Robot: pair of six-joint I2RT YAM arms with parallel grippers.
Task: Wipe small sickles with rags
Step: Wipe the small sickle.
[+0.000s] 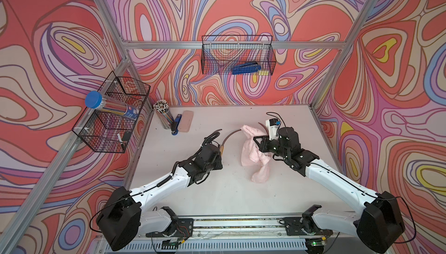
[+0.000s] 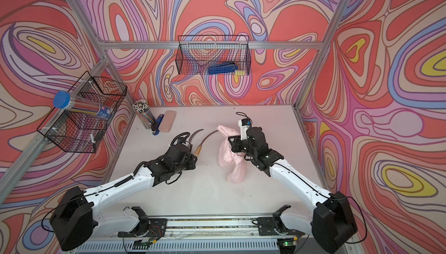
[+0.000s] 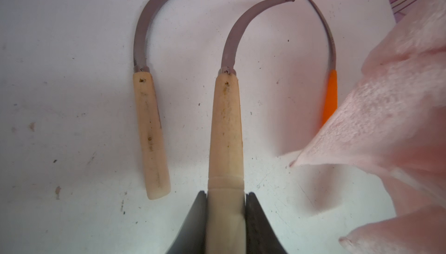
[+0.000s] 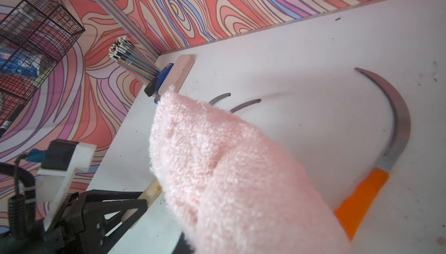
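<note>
Left wrist view: my left gripper [image 3: 226, 203] clamps pale wood-handled dark-bladed sickle [image 3: 225, 125]; right gripper [image 1: 260, 145] pinches pink terry rag [image 4: 229, 168]; wipe not begun; next, prob. rag onto blade [image 3: 232, 37].

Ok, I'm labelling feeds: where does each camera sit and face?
Top views: high over the robot's base, looking down and forward at the table; left arm and right arm show.
Left wrist: on that arm, looking along the left fingers, shut on the held sickle.
Right wrist: on the right arm, looking across the table to the pencil cup; the left arm and the rag show.
Shared: both wrist views show the rag and the orange sickle.
</note>
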